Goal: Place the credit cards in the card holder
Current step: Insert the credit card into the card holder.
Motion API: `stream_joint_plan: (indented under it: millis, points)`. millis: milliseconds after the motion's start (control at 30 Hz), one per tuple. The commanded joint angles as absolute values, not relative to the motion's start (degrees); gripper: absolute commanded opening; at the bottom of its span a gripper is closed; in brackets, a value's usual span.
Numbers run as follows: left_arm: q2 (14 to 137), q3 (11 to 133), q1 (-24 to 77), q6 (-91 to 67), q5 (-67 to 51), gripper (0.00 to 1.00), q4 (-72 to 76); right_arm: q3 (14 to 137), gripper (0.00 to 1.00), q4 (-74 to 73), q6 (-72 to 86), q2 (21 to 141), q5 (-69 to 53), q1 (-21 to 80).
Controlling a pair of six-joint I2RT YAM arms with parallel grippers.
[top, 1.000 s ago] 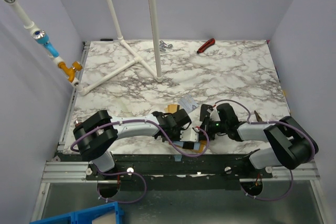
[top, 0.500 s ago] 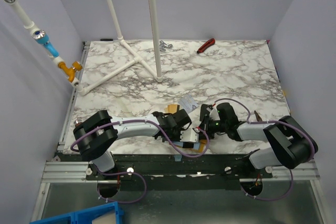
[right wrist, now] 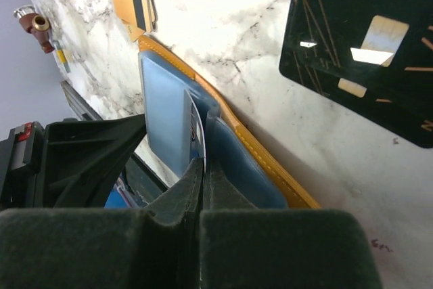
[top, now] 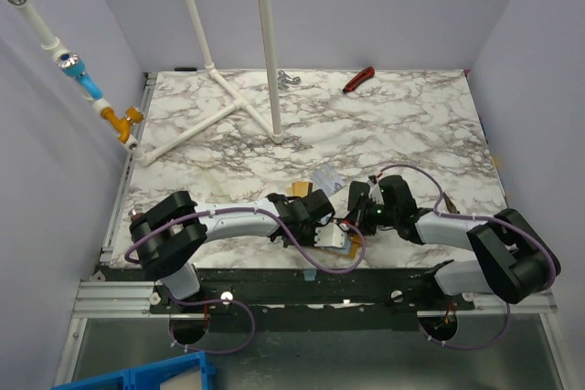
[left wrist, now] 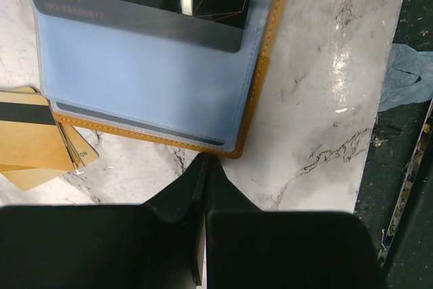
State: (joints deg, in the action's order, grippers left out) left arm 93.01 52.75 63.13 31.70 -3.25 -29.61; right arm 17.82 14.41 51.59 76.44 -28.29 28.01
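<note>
From above, both arms meet at the near edge of the marble table (top: 411,125) over the card holder (top: 334,242).

Left wrist: left gripper (left wrist: 205,167), jaws together, sits just near the holder's corner; gold cards (left wrist: 34,143) lie left.

Right wrist: right gripper (right wrist: 203,167) pinches a pale card (right wrist: 194,133) into the holder; a black card (right wrist: 365,45) lies apart.

Two tools (top: 322,222) (top: 352,219), one card holder (left wrist: 162,79), two gold-tan cards (left wrist: 37,145), two black cards (right wrist: 369,52).
</note>
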Motion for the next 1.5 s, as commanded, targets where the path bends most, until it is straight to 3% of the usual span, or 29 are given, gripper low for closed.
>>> stream_joint_plan:
  millis: [0,433,767,967,1133,1267,1467]
  points:
    - [94.8,53.9,64.1,31.8,-7.1,0.0,-30.1,17.2,0.01,16.0,49.9,80.8,-27.3,27.7]
    - [96.1,57.3,64.4,32.1,-10.1,0.0,-30.4,18.1,0.01,15.8,49.7,86.6,-26.0,28.1]
    - [94.5,58.7,64.4,28.9,-18.4,0.0,-29.6,21.7,0.03,3.7,48.7,80.1,-23.3,28.2]
    - [91.7,60.3,60.9,28.2,-22.4,0.0,-31.3,24.8,0.32,-6.7,46.0,77.9,-19.7,28.9]
    - [88.1,61.6,53.7,28.4,-26.9,0.0,-35.9,28.4,0.67,-14.3,44.2,76.5,-15.5,29.5]
    - [85.2,62.2,47.8,27.9,-30.9,0.0,-38.5,30.9,0.71,-17.8,44.7,75.3,-10.9,32.5]
    - [80.2,62.3,39.4,26.5,-35.6,0.0,-40.9,36.2,0.84,-23.6,48.1,78.5,-0.3,41.6]
